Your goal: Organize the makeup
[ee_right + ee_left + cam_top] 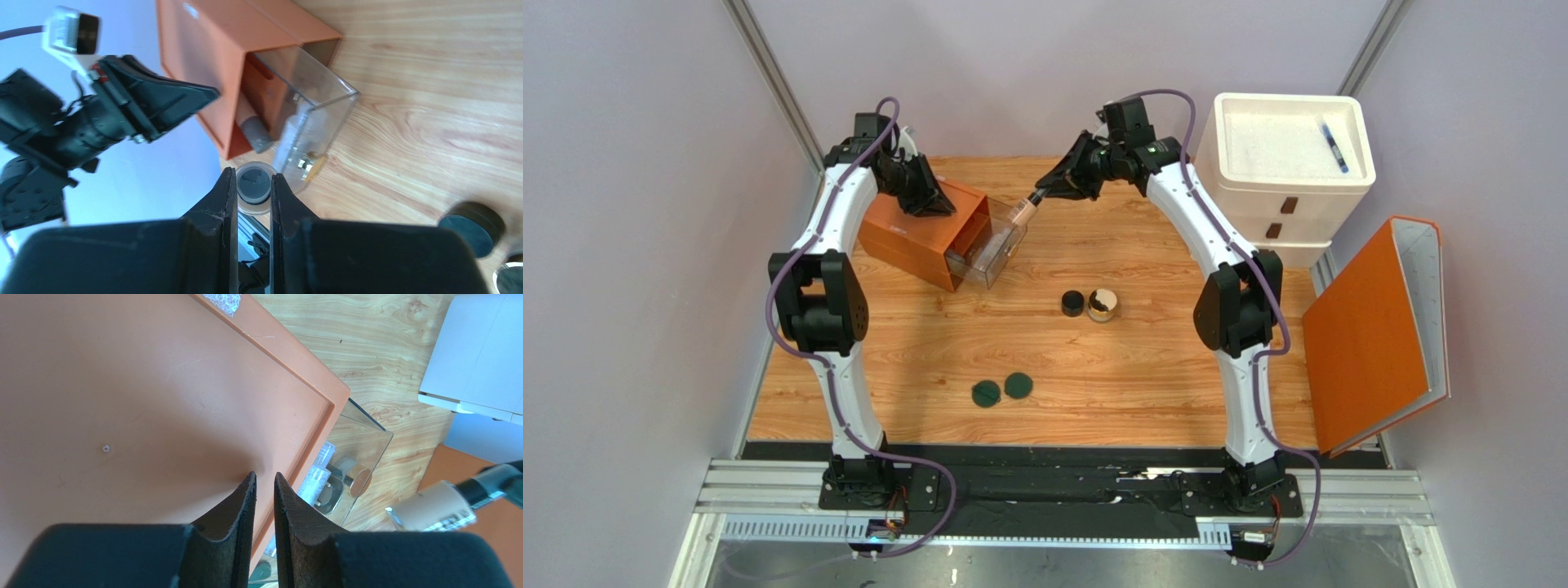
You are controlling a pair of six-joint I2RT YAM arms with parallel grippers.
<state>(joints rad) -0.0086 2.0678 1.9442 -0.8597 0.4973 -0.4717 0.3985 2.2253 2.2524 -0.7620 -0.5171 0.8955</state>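
The right pincer [253,177] grips a bottle [253,188] just above the clear drawer [319,101] pulled out of the orange box [913,233]. More bottles seem to lie inside the drawer. The left pincer [264,478], a slit apart and empty, rests on the box top. The jar [1101,304], cap [1073,301] and two discs [986,393] sit on the bench [1161,368].

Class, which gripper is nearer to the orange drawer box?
Left. The left gripper is right over the top of the orange drawer box. The right gripper, holding a beige dark-capped bottle, is beyond its pulled-out clear drawer.
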